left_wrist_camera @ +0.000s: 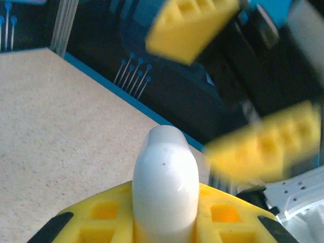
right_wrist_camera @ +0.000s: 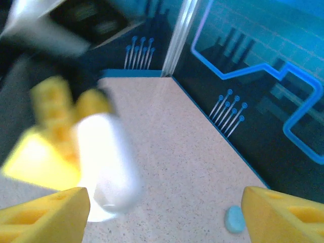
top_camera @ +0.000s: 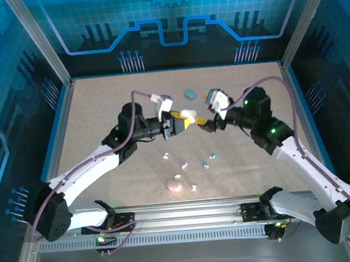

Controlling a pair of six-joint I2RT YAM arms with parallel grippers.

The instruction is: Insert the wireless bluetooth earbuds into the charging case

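Observation:
My left gripper (top_camera: pixel 184 120) is shut on a white charging case (top_camera: pixel 189 113), lifted above the middle of the table. In the left wrist view the case (left_wrist_camera: pixel 164 182) stands up between the yellow fingers (left_wrist_camera: pixel 98 220). My right gripper (top_camera: pixel 203 121) faces it, open, its fingers (left_wrist_camera: pixel 268 147) blurred just beyond the case. From the right wrist the white case (right_wrist_camera: pixel 104 162) sits blurred ahead of the open gripper (right_wrist_camera: pixel 164 223). Several tiny earbuds lie on the table nearer the arms: white bits (top_camera: pixel 184 164), teal bits (top_camera: pixel 213 156) and a pale one (top_camera: pixel 194 187).
A teal case (top_camera: pixel 189 93) lies behind the grippers, seen as the teal case (right_wrist_camera: pixel 235 219) by the right finger. A pink case (top_camera: pixel 174 184) rests near the front edge. Blue-edged walls enclose the speckled table (top_camera: pixel 101 112).

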